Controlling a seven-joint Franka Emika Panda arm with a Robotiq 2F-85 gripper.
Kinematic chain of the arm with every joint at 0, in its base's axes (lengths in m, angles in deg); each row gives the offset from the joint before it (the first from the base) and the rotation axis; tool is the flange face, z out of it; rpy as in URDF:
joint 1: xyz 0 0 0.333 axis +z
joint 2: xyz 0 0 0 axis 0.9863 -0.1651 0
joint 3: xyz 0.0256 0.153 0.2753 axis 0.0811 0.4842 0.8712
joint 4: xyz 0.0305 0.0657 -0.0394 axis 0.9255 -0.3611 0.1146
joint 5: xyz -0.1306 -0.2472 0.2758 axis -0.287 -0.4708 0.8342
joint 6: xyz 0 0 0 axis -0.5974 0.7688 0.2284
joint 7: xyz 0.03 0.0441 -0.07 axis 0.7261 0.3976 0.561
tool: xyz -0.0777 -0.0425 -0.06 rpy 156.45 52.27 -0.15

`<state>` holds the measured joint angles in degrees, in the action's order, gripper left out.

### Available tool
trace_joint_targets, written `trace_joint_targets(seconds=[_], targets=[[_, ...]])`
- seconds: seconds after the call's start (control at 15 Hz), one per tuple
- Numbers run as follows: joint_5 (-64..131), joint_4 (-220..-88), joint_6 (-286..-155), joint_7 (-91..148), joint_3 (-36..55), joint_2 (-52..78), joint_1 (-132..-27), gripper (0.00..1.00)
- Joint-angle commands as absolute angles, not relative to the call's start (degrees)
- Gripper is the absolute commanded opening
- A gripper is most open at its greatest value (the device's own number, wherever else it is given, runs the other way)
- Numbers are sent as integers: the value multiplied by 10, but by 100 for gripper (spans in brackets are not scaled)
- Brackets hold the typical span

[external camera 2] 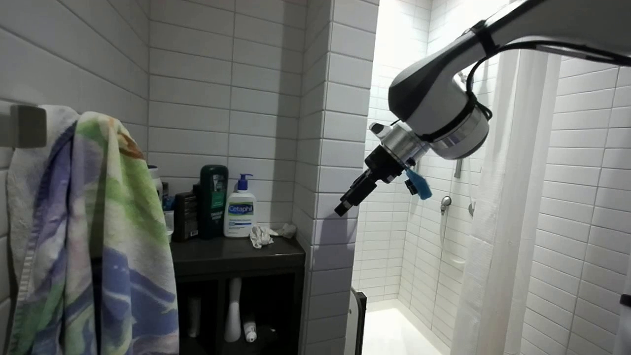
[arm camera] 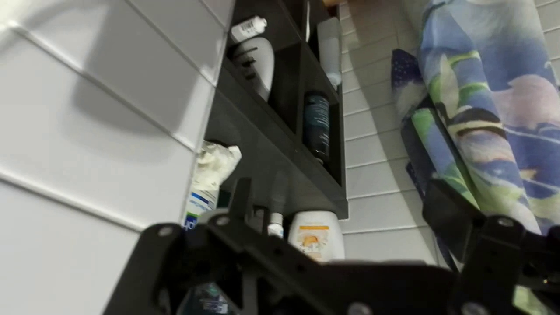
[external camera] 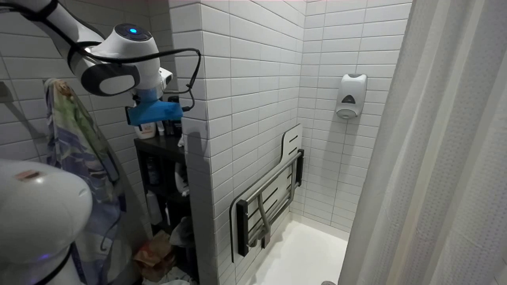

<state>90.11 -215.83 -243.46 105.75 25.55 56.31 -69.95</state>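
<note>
A Panda arm (external camera 2: 438, 106) stretches out before a crowded dark bench (external camera 2: 236, 255), its jaws spread apart with nothing visible between them. They hang higher than the bench top and well out in front of it, a height that likely leaves room above the toiletries. Nearest them is the tiled partition (external camera 2: 340, 148) flanking one end of the bench; a shadow (external camera 2: 335, 241) falls on it, and the jaws appear clear of its surface.

On the bench, at the partition end, lies a crumpled white bundle (external camera 2: 261, 236), its contents unclear. Just beside it a Cetaphil pump bottle (external camera 2: 240, 217) stands upright, label outward, presumably so it can be pumped where it stands. Next along the bench come a dark green bottle (external camera 2: 213, 202) and a black bottle (external camera 2: 186, 217), set close, probably to save space. Toward the bench's opposite end stands a white bottle with an orange label (arm camera: 316, 234), framed in the wrist view by the parted jaws but well beyond them. Below, the bench's compartments house a dark bottle (arm camera: 316, 122) and a white tube (arm camera: 248, 29), likely stored out of the way.

Off the bench's end away from the partition, a patterned towel (external camera 2: 133, 246) hangs in folds, probably to dry. Across the partition from the bench, a slatted seat (external camera: 279, 184) is folded up, apparently to free the shower floor (external camera: 305, 245). Farther from the bench are a wall-mounted soap dispenser (external camera: 351, 93) and a pale curtain (external camera: 427, 158), likely hung to contain spray.
</note>
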Motion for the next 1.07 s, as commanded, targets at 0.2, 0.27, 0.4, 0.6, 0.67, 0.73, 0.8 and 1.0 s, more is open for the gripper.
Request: trace_joint_targets(seconds=[0.2,0.27,0.4,0.6,0.67,0.73,0.8,1.0], targets=[[667,-2238,-2519,862,230,601,-734,100],[678,-2211,-2509,868,287,579,-804,100],[638,-2214,-2508,827,313,586,-851,100],[586,-2208,-2500,774,373,598,-949,100],[572,-2206,-2498,755,390,603,-980,100],[557,-2215,-2498,734,404,617,-1004,100],[545,-2227,-2498,713,417,631,-1026,100],[512,-2223,-2473,651,466,658,-1104,100]])
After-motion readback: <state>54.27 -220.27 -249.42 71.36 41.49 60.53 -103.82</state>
